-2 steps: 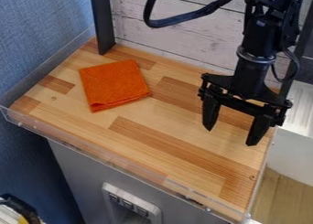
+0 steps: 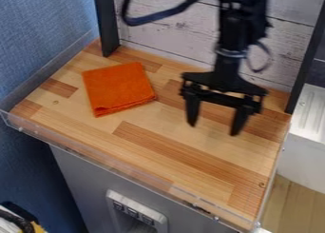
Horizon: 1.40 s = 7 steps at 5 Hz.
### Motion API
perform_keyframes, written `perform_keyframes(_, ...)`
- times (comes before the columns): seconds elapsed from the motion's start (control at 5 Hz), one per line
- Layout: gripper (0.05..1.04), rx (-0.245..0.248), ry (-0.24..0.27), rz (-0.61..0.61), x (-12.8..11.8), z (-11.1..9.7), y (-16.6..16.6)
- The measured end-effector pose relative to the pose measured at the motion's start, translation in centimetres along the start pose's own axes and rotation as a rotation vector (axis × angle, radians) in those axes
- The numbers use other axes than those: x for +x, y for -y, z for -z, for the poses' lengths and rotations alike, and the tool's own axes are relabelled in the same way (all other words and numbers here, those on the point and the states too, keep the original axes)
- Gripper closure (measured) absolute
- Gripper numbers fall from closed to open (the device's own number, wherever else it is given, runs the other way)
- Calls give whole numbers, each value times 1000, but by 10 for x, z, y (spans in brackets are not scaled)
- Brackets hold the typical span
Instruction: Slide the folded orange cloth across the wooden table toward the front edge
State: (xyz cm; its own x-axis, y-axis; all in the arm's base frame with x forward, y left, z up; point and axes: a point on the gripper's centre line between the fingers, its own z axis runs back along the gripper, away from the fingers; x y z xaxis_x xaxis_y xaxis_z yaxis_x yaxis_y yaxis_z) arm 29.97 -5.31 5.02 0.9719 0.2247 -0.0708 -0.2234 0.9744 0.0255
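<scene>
One squarish orange cloth (image 2: 119, 88) lies askew, layered edge facing front.

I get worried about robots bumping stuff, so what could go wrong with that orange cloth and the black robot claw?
The flat, folded orange cloth might slip or come unfolded if the open black two-finger gripper pinched just its top layer. Because it lies so low, the fingertips could bump the light-brown wooden counter. And the looping black cable might catch on the dark upright post if the arm swung that way.
</scene>
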Motion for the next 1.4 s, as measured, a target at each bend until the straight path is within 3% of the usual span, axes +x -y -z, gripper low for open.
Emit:
perform_keyframes(0.4,85,-57,39,-290,20,13,-63)
perform_keyframes(0.8,85,-95,92,-510,38,7,-116)
perform_keyframes(1.4,87,-49,137,-677,43,5,-151)
